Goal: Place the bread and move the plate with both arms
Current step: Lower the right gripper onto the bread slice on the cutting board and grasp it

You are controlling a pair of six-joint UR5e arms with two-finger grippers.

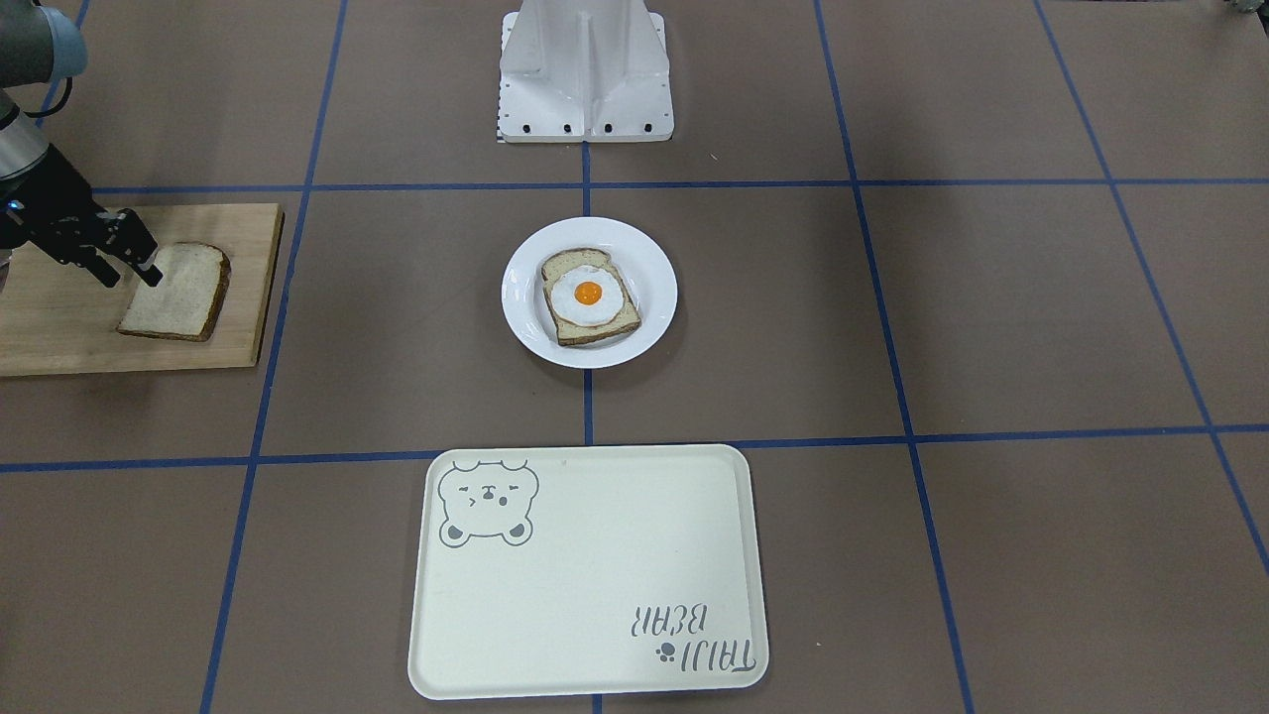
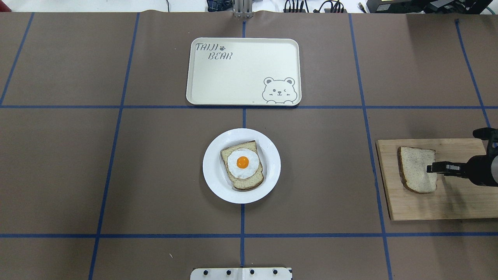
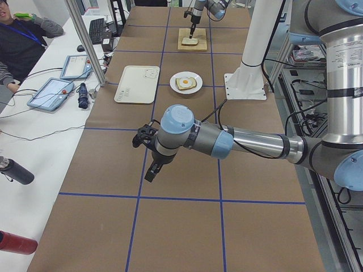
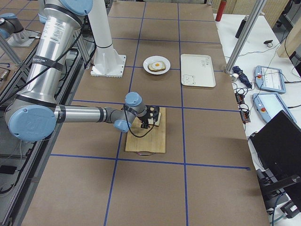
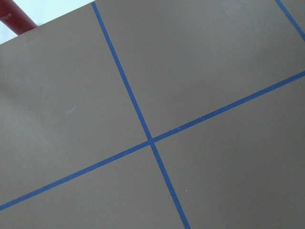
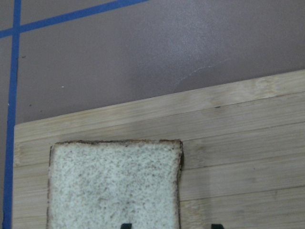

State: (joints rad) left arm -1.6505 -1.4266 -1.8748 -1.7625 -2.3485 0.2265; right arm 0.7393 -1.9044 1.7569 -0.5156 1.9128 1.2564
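The right gripper [image 1: 130, 279] has its jaws apart. One finger is over the bread [image 1: 176, 293], flat on the board [image 1: 59, 317] just ahead, and one past its edge, so closing might only crumple a corner.

Speckled brown-crusted bread [image 2: 417, 169] lying on wooden board [image 2: 447, 202] at robot's right, round white plate [image 2: 218, 182] mid-table, bearing egg-topped slice [image 2: 242, 165]

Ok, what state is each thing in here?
bread: flat on the cutting board, not gripped.
cutting board: flat on the table, bearing the bread.
plate: on the table, holding the egg toast.
tray: flat on the table, apart from the plate.
right gripper: open, straddling the bread's edge.
left gripper: above the table, far from the plate; wide open.
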